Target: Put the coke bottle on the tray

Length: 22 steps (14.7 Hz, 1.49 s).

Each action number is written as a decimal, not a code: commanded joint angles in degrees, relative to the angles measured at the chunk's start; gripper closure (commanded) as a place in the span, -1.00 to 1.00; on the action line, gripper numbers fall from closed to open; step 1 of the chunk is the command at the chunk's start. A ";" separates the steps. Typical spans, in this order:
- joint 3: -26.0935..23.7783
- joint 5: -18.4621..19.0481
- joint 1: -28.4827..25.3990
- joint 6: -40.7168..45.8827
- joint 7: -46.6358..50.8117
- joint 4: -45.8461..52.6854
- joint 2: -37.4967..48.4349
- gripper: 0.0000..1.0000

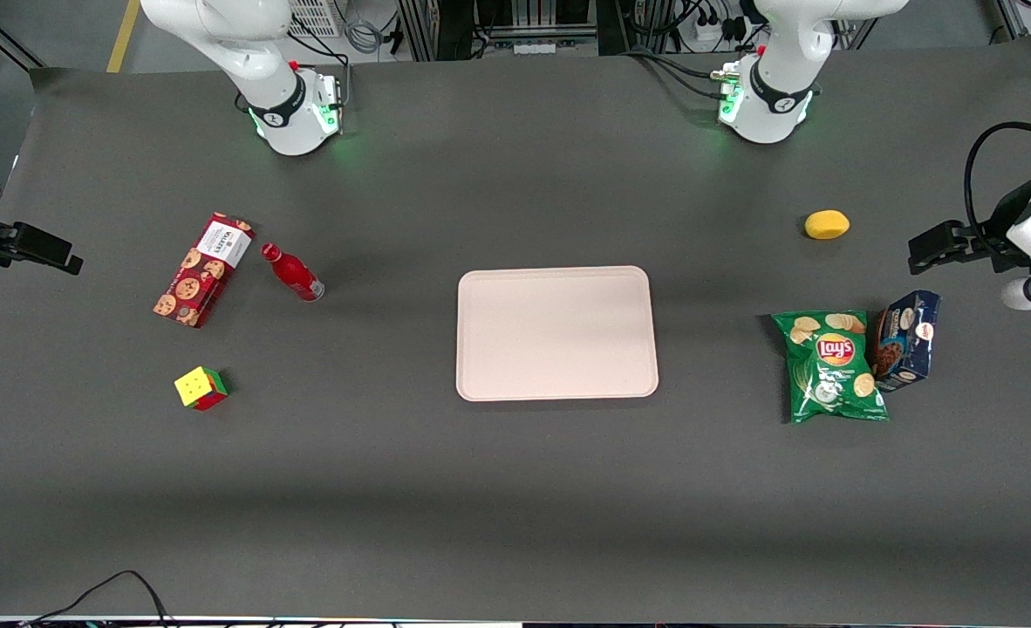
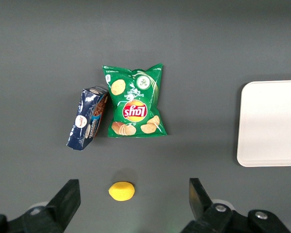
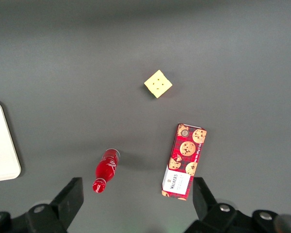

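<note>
The coke bottle (image 1: pixel 292 273), small and all red with a red cap, lies on the dark table beside the red cookie box (image 1: pixel 202 269). It also shows in the right wrist view as the coke bottle (image 3: pixel 106 171), below and ahead of my fingers. The tray (image 1: pixel 556 333), pale pink-beige and bare, lies flat at the table's middle; one corner of the tray (image 3: pixel 0 150) shows in the wrist view. My right gripper (image 1: pixel 64 256) hangs high over the working arm's end of the table. The gripper (image 3: pixel 138 204) is open wide, with nothing between its fingers.
A colour cube (image 1: pixel 201 388) sits nearer the front camera than the cookie box. Toward the parked arm's end lie a green chips bag (image 1: pixel 831 365), a blue cookie box (image 1: pixel 906 340) and a yellow lemon (image 1: pixel 826 225).
</note>
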State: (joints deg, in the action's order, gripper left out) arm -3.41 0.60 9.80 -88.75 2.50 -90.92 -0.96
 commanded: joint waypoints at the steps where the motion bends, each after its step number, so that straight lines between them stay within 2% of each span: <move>1: -0.02 0.72 0.31 0.86 -1.36 1.36 -0.53 -1.00; 11: -0.46 -0.24 -0.39 2.70 -1.36 0.49 -0.44 -1.00; 15: -0.29 -0.95 -7.67 4.55 -1.36 -0.40 -0.53 -1.00; 19: 0.07 -0.95 -16.38 4.55 3.46 -1.01 -0.97 -1.00; 22: -0.37 -1.04 -17.80 -0.51 4.18 -8.10 0.78 -1.00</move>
State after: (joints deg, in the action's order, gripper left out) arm -4.28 0.11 -7.00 -84.82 5.74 -92.80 -1.88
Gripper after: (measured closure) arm 0.000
